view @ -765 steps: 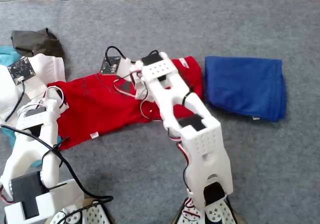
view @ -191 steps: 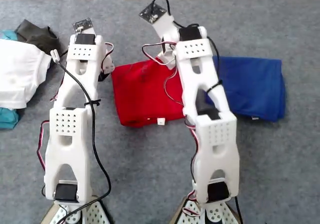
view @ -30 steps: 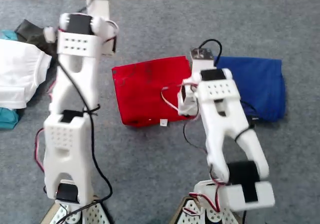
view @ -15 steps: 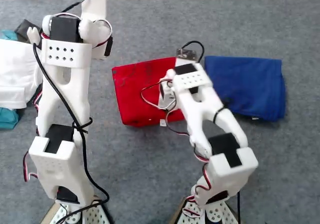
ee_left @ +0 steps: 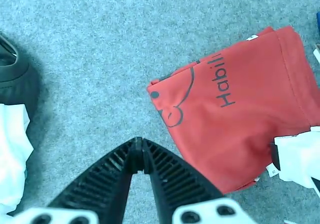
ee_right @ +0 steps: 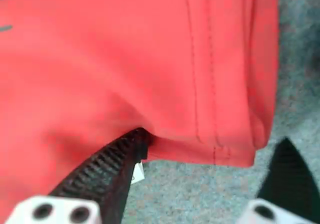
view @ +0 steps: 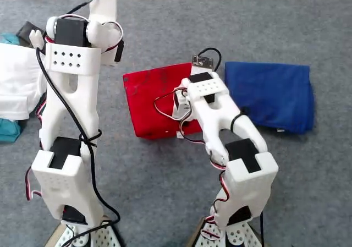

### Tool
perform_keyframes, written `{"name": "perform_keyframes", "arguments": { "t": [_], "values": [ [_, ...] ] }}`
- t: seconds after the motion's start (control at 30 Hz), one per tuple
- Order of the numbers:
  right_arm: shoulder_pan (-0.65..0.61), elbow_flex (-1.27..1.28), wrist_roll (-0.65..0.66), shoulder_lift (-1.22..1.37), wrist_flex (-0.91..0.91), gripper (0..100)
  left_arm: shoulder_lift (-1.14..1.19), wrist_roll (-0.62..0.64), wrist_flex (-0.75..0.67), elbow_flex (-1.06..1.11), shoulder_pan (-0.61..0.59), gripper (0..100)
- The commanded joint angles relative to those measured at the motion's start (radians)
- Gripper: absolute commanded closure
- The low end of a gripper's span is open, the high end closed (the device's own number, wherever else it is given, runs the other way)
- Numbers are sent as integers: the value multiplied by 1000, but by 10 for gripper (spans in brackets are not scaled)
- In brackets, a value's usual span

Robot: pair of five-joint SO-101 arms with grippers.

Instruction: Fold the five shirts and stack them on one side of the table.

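A folded red shirt point(view: 157, 101) lies mid-table, also seen in the left wrist view as the red shirt point(ee_left: 240, 119). My right arm point(view: 212, 104) hangs over its near right corner. My right gripper point(ee_right: 214, 145) is open and straddles the shirt's hem point(ee_right: 220, 134), with one finger point(ee_right: 120, 164) touching the fold's edge. My left gripper point(ee_left: 138, 151) is shut and empty, held above bare table left of the red shirt. A folded blue shirt point(view: 269, 93) lies to the right. White point(view: 19, 82), dark point(view: 27, 33) and teal point(view: 8, 130) shirts lie unfolded at the far left.
Grey carpet-like cloth covers the table point(view: 308, 170). The raised left arm point(view: 71, 60) stands between the shirt pile and the red shirt. Open table stretches along the front right and the back.
Over the last second my right arm has swung left from the blue shirt's edge onto the red shirt's near right corner. My left arm has moved and risen and then held still.
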Motion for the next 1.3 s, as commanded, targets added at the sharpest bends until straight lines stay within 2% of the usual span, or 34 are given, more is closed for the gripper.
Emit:
{"name": "perform_keyframes", "arguments": {
  "t": [0.0,0.1,0.17,0.4,0.5,0.57,0.87,1.03,1.27],
  "values": [
    [14,-38,-2,-2,-23,753,-55,-9,-2,-1,4,970],
    [15,-39,28,-1,-26,872,-55,-9,-2,-1,4,970],
    [21,-39,54,-1,-25,903,-55,-9,-2,-1,5,970],
    [66,-38,61,-7,-17,908,-55,-9,-2,-1,4,970],
    [75,-53,69,-8,-17,974,-55,-9,-2,-1,4,970],
    [75,-70,100,-8,-11,979,-55,-9,-2,-1,4,970],
    [130,-369,287,-8,256,984,-55,-9,-2,-1,4,970],
    [244,-607,405,-8,416,984,-54,-9,-3,-1,2,970],
    [479,-849,552,-2,559,984,-49,-9,-14,-1,-13,970]
  ]
}}
